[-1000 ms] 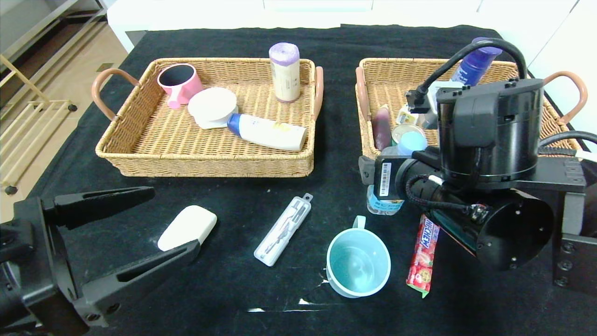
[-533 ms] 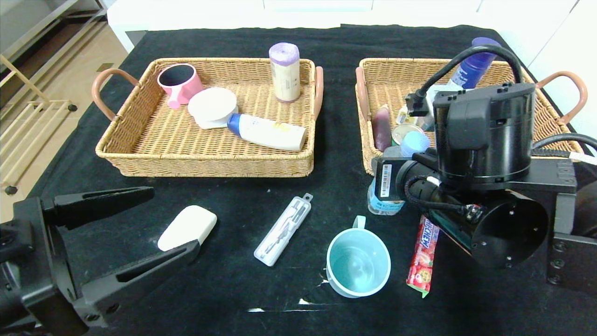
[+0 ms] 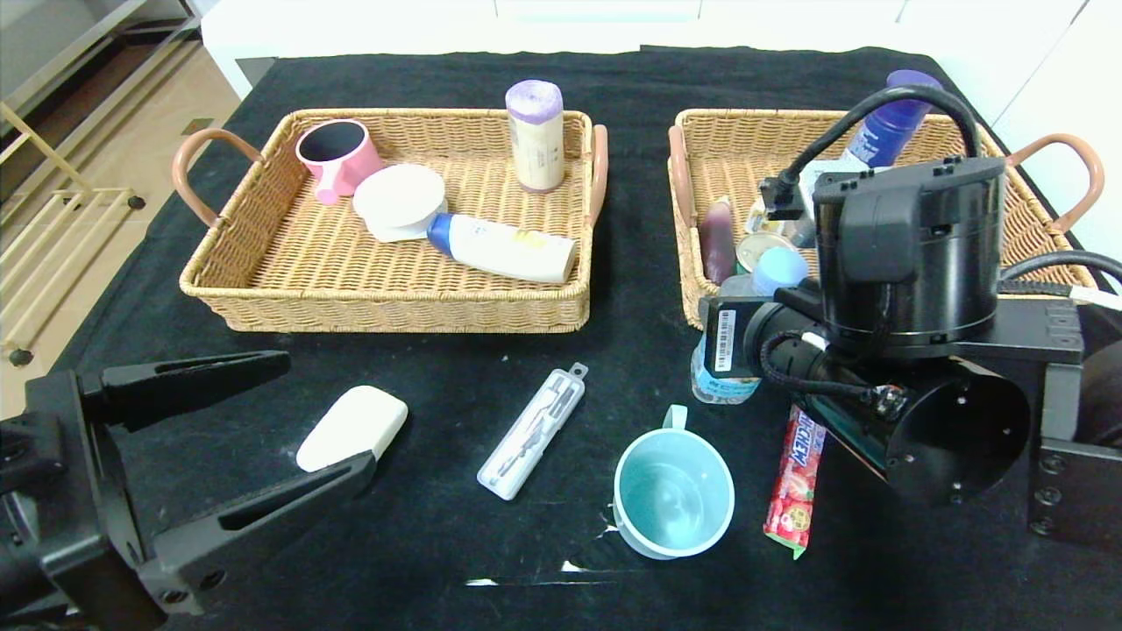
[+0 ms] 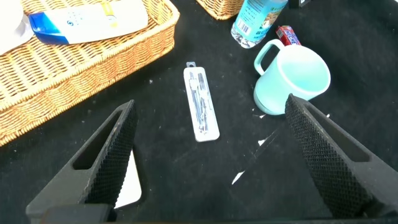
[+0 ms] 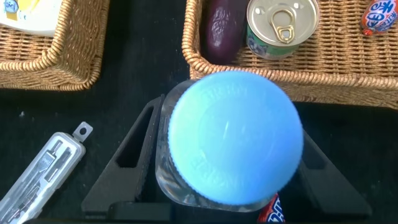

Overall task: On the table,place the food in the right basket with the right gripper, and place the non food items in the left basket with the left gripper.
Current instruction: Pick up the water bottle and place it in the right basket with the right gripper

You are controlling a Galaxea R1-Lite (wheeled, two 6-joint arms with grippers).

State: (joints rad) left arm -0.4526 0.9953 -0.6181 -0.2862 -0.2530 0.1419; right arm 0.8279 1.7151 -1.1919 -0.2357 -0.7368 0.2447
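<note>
— Black cloth on the counter (image 3: 438,543): what is seen on it?

— A white block (image 3: 351,427), a clear case (image 3: 531,432), a teal mug (image 3: 672,493) and a red candy pack (image 3: 796,482) are laid out, well apart.

— And the bottle (image 5: 233,140)?

— It is clamped between the right hand's (image 5: 227,171) fingers, upright, just in front of the right basket (image 3: 701,294), where a can (image 5: 281,26) is seen.

— The left hand (image 3: 263,429)?

— Its fingers are held wide apart near the block, nothing gripped. The left basket (image 3: 263,298) is found behind it.
</note>
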